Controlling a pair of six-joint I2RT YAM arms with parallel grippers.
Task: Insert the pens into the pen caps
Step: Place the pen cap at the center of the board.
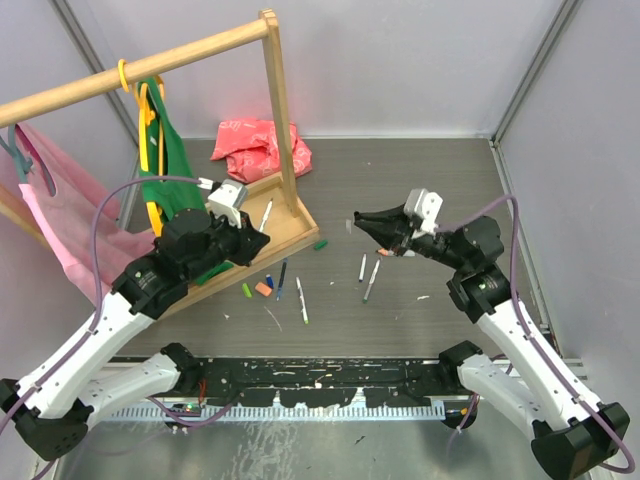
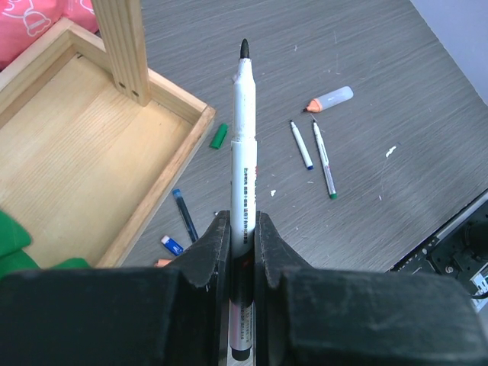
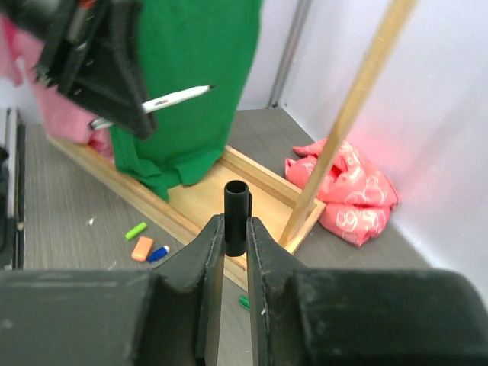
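My left gripper (image 2: 242, 229) is clamped narrow on the lower barrel of a white black-tipped pen (image 2: 244, 130), whose tip juts out over the wooden tray (image 2: 179, 93). My right gripper (image 3: 235, 229) pinches a black pen cap (image 3: 236, 197), open mouth facing outward, well apart from the pen. Between the two lies grey worktop (image 1: 420, 190) with loose pens (image 1: 363, 268). A green cap (image 2: 219, 136) lies just beside the tray's edge.

Top camera: high behind the arm bases (image 1: 575, 440), looking down on the whole counter (image 1: 420, 180). Left wrist camera: close, facing right. Right wrist camera: close, facing left onto the left gripper (image 3: 143, 105). All share the tray (image 2: 84, 145).
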